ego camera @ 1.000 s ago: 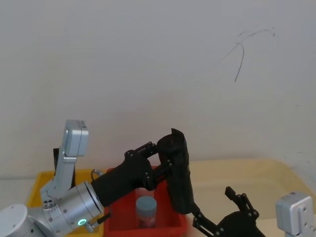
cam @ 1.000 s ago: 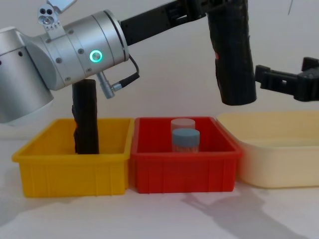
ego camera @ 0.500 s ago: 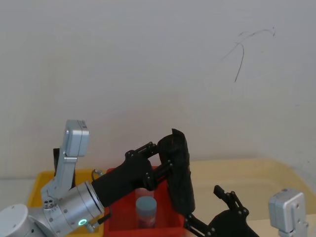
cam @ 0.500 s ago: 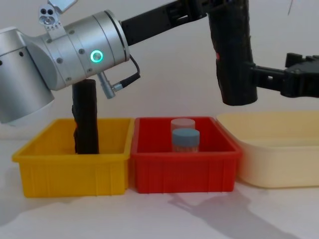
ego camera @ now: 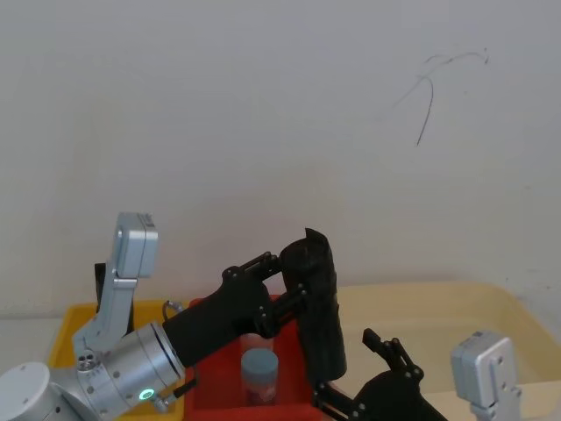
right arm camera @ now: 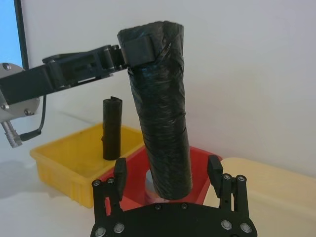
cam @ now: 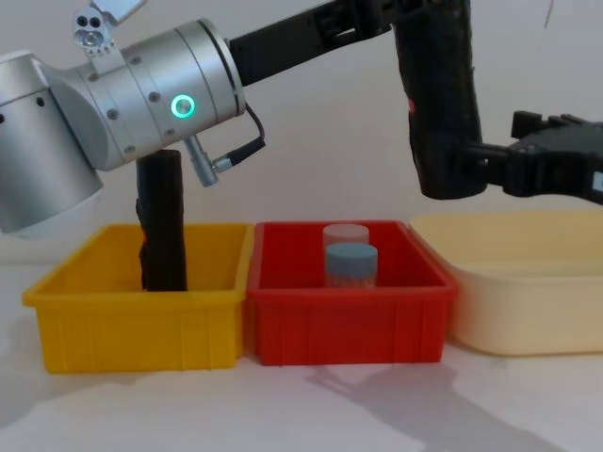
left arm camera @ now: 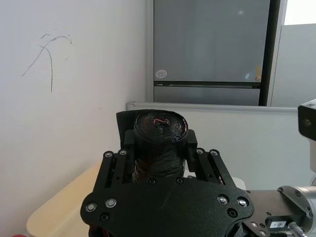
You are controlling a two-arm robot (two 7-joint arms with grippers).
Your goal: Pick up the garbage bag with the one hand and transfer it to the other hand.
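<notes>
On the far left, a yellow bin [cam: 132,330] holds a spare black roll [cam: 162,226] standing upright. Above it, the left arm [cam: 141,94], thick and silver with a green ring light, reaches across toward the right. The left gripper [left arm camera: 160,153] has its jaws closed around the upper end of the garbage bag [right arm camera: 160,98], a tall black roll held high in the air, well clear of everything below. The roll hangs nearly upright, its lower end leaning slightly toward the robot's right.

Beneath it sits a red bin [cam: 349,330] with a blue-capped jar [cam: 350,266] inside. To the right is a wide cream bin [cam: 528,301].

The right gripper [right arm camera: 167,170] comes in from the right at the level of the roll's lower end. Its jaws are spread wide and hold nothing. The right wrist view shows one finger on each side of the roll, with a gap at both.

The handover seems about half done: the roll is lifted, but the second grip is not yet made. To do this well, the right gripper should probably move in until the roll sits deep between its fingers, then close squarely on the lower part. The left gripper should let go only once that grip is firm, or the roll may drop into the red bin.
</notes>
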